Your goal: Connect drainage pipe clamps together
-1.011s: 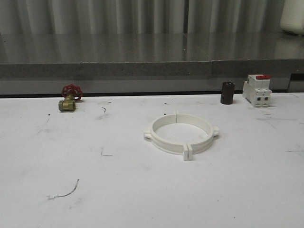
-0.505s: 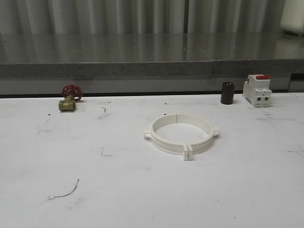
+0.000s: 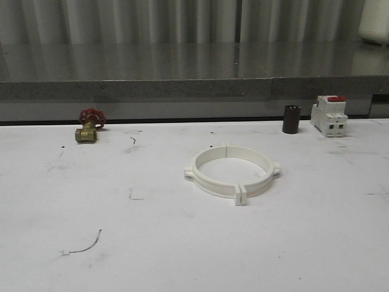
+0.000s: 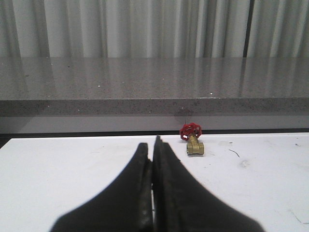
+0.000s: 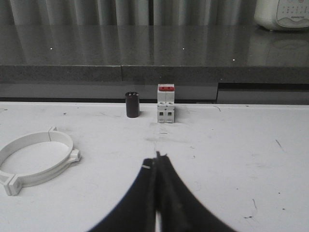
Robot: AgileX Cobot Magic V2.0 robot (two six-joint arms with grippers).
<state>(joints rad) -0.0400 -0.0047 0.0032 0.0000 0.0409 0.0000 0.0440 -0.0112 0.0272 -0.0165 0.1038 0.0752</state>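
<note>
The two off-white drainage pipe clamps lie joined as one ring on the white table, a little right of centre, end tabs meeting at the front and back. The same ring lies off to one side in the right wrist view. My left gripper is shut with nothing in it, hovering over bare table well short of the ring. My right gripper is also shut and empty, apart from the ring.
A brass valve with a red handwheel sits at the back left. A dark cylinder and a white-and-red breaker stand at the back right. A grey ledge runs behind the table.
</note>
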